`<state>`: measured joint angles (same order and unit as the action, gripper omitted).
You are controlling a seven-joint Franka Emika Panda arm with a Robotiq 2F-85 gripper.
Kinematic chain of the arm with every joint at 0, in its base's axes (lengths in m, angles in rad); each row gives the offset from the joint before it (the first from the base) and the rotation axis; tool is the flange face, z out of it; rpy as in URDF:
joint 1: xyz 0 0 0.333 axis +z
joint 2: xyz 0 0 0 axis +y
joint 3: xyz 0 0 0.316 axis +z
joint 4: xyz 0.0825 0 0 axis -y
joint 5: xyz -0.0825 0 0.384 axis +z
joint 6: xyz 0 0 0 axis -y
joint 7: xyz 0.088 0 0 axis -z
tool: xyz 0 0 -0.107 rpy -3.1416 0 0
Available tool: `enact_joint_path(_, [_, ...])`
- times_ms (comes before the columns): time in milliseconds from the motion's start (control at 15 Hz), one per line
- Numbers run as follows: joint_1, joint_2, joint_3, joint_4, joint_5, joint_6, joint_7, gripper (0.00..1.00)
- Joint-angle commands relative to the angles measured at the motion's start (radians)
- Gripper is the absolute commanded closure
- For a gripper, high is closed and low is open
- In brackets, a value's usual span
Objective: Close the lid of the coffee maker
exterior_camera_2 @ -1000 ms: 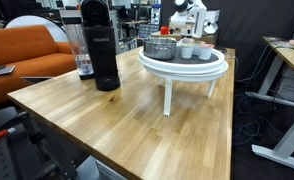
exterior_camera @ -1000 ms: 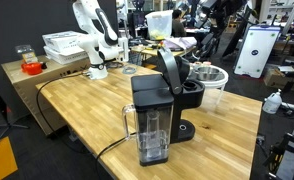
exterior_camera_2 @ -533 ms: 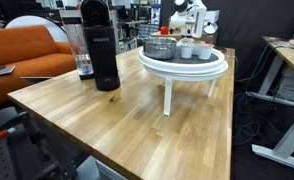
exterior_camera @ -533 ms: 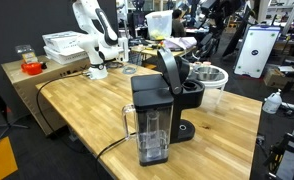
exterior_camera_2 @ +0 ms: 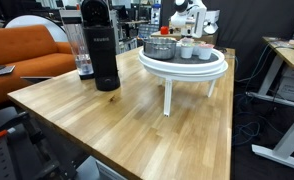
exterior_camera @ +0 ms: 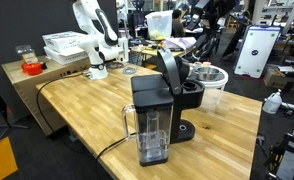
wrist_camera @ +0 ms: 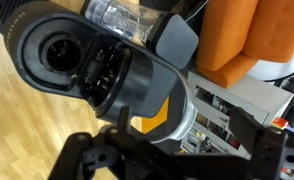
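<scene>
The black coffee maker (exterior_camera: 152, 110) stands on the wooden table with its clear water tank (exterior_camera: 152, 135) toward the camera; it also shows in an exterior view (exterior_camera_2: 104, 50). Its lid (exterior_camera: 170, 70) is raised, tilted up and back over the brew head. In the wrist view the open brew chamber (wrist_camera: 62, 55) and the raised lid (wrist_camera: 137, 85) fill the frame. My gripper (wrist_camera: 177, 165) shows as dark fingers spread wide at the bottom edge, open and empty. The white arm (exterior_camera: 95, 35) stands at the table's back, apart from the machine.
A white round raised tray (exterior_camera_2: 182, 62) with bowls and cups stands on the table near the arm (exterior_camera_2: 192, 14). An orange sofa (exterior_camera_2: 27, 55) is beside the table. A cable (exterior_camera: 67, 90) runs across the tabletop to the machine. Boxes and a red-lidded jar (exterior_camera: 29, 62) sit on a side cabinet.
</scene>
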<state>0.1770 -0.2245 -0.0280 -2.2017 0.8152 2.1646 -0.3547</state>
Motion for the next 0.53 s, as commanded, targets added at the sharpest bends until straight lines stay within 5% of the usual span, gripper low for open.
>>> enact_joint_path(0, [-0.008, 0.068, 0.049, 0.086, 0.013, 0.003, -0.017, 0.00])
enact_joint_path(467, [-0.011, 0.181, 0.091, 0.210, 0.072, 0.001, -0.019, 0.00])
